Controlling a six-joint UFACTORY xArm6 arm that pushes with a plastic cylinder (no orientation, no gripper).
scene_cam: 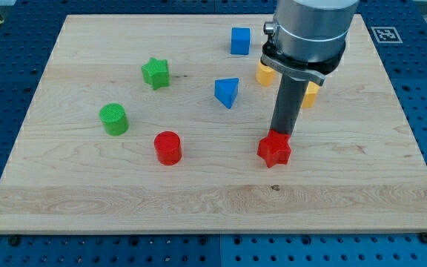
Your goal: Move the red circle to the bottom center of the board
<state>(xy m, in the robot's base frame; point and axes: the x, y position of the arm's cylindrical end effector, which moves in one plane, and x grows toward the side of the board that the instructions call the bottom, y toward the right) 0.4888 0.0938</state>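
Nearest us, the red star touches our tip on its top side. We carry no jaws. Our red circle sits left of centre on the table.

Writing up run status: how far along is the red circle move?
Done: nothing visible yet. The red circle sits left of centre, in the middle band of the board, not at the bottom edge. In hand: my tip is at the top edge of the red star, well to the view's right of the circle, apparently touching it. Left: get above the circle, then push it down and right to bottom centre.
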